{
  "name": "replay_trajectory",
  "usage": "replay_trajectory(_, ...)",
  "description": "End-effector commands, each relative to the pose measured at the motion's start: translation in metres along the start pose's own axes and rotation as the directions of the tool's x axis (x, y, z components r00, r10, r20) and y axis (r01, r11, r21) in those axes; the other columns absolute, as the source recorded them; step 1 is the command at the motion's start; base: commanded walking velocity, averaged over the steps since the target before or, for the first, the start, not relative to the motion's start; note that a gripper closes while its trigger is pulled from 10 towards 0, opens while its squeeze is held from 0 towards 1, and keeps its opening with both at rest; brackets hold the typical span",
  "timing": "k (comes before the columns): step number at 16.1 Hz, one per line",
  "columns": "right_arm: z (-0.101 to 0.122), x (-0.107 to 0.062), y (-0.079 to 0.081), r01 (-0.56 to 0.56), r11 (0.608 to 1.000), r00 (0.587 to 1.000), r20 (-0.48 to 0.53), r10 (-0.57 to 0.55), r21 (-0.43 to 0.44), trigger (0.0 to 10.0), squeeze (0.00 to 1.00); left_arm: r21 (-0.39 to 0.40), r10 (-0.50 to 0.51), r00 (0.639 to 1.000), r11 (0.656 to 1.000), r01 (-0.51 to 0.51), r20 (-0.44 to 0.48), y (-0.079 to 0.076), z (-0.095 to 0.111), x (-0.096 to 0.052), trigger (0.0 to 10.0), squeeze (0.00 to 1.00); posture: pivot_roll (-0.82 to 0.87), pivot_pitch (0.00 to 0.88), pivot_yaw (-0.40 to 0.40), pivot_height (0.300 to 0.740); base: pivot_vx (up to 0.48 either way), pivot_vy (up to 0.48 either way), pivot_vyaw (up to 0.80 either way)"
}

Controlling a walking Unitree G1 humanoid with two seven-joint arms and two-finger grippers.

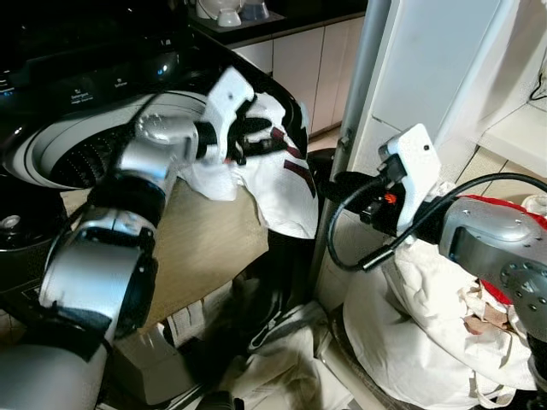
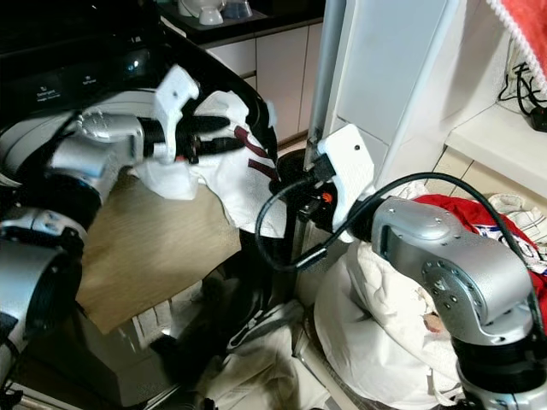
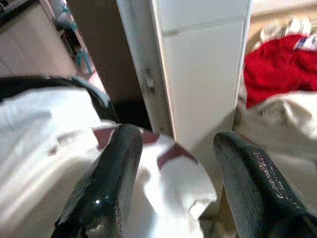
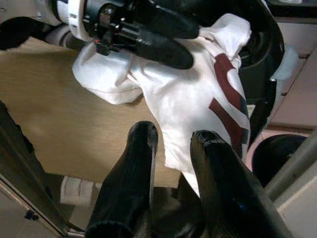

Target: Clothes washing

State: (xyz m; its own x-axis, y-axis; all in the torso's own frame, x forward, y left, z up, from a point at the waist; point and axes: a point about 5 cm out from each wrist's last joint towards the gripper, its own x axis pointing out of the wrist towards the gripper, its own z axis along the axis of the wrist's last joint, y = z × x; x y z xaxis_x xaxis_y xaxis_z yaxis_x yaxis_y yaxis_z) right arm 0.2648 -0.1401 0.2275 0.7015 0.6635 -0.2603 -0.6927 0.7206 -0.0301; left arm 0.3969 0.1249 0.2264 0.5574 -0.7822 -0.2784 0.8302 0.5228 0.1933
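A white garment with maroon stripes (image 1: pixel 278 184) is draped over the front corner of the black top-loading washer (image 1: pixel 81 158) and hangs down its side. My left gripper (image 1: pixel 261 137) hovers right over the top of the garment. Its fingers (image 3: pixel 114 173) are spread wide, with the cloth lying just beyond them and nothing pinched. My right gripper (image 1: pixel 332 184) reaches in from the right, beside the grey post, and points toward the garment's hanging edge (image 4: pixel 198 104). Its fingers (image 4: pixel 141 148) stand a little apart with nothing between them.
A tan wooden panel (image 1: pixel 197 248) leans against the washer's front. A grey post (image 1: pixel 363 85) and a white cabinet side (image 3: pixel 203 74) stand close on the right. A heap of white laundry (image 1: pixel 419 325) with a red piece (image 2: pixel 461 209) lies at the right; more cloth (image 1: pixel 291 359) covers the floor.
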Motion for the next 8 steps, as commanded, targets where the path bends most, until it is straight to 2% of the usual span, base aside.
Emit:
replay_trajectory(1, 0.001, -0.003, 0.001, 0.001, 1.000, 1.000, -0.002, -0.001, -0.018, 10.0, 0.00, 0.053, 0.028, 0.999, 0.998, -0.027, -0.022, -0.001, -0.001, 0.002, 10.0, 1.00, -0.09, 0.000, 0.043, 0.740, 0.000, 0.000, 0.00)
replay_trajectory(3, 0.001, -0.005, 0.001, -0.008, 1.000, 1.000, -0.007, 0.008, -0.026, 10.0, 0.00, 0.111, 0.119, 0.992, 0.987, -0.115, -0.029, 0.003, -0.002, 0.001, 10.0, 1.00, -0.09, 0.000, 0.042, 0.740, 0.000, 0.000, 0.00)
replay_trajectory(4, 0.000, -0.005, 0.003, -0.023, 0.999, 1.000, -0.014, 0.022, -0.032, 10.0, 0.00, 0.145, 0.158, 0.986, 0.978, -0.149, -0.053, 0.005, -0.005, -0.001, 10.0, 0.17, -0.09, 0.000, 0.039, 0.740, 0.000, 0.000, 0.00)
replay_trajectory(5, -0.001, -0.005, 0.005, -0.044, 0.998, 0.999, -0.018, 0.043, -0.036, 10.0, 0.00, 0.163, 0.173, 0.981, 0.974, -0.157, -0.084, 0.005, -0.011, -0.002, 10.0, 0.00, -0.09, 0.000, 0.039, 0.740, 0.000, 0.000, 0.00)
replay_trajectory(8, 0.000, -0.004, 0.009, -0.071, 0.996, 0.997, -0.009, 0.070, -0.052, 10.0, 0.00, 0.207, 0.208, 0.972, 0.961, -0.183, -0.107, 0.003, -0.021, 0.000, 10.0, 0.00, -0.08, 0.000, 0.036, 0.740, 0.000, 0.000, 0.00)
